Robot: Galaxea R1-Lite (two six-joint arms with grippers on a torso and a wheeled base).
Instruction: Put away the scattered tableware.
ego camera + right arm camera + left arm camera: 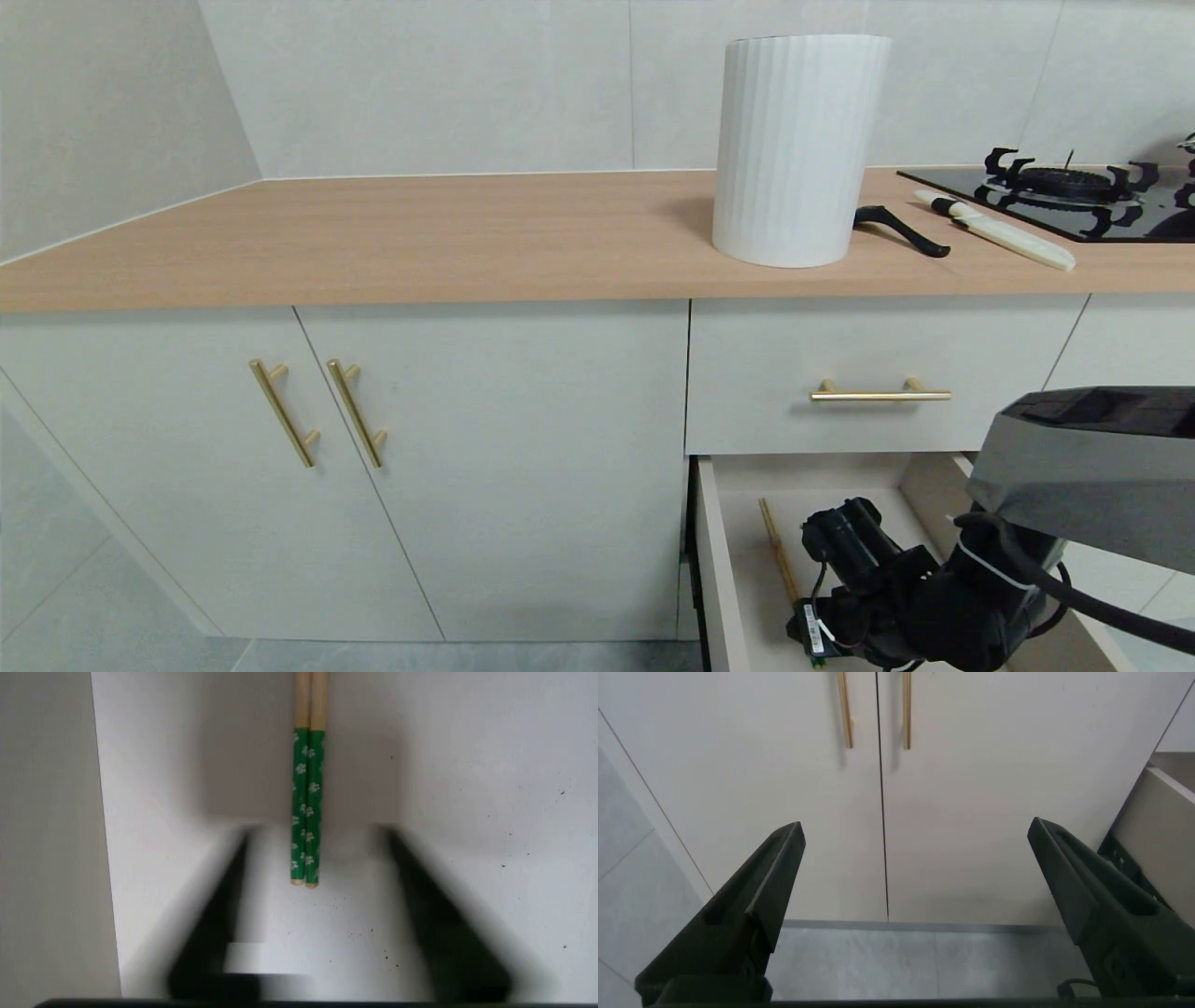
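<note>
Your chopsticks [777, 551] lie flat on the floor of the open drawer [719, 560], low and right of centre in the head view, close beside the drawer's left wall. Their long axis runs front to back along that wall, slanting slightly across the frame. There you see a thin strip of plain wood. The right wrist view adds what the head view lacks: the pair [308, 803] lies side by side, touching, with green, white-patterned ends toward the camera. Your right gripper [313, 833] sits down inside the drawer with its fingers spread, one on each side of those green ends and clear of them. Your left gripper [915, 833] is seen from its own wrist camera, fingers wide apart and holding nothing, facing the two cabinet doors [878, 812] with their gold handles. Above the open drawer you have a closed drawer front [880, 355]. On the countertop [420, 233], upper right, stand a tall white ribbed container [798, 149], a black handle [901, 229], a cream-bladed knife [994, 229] and the hob [1064, 191].
</note>
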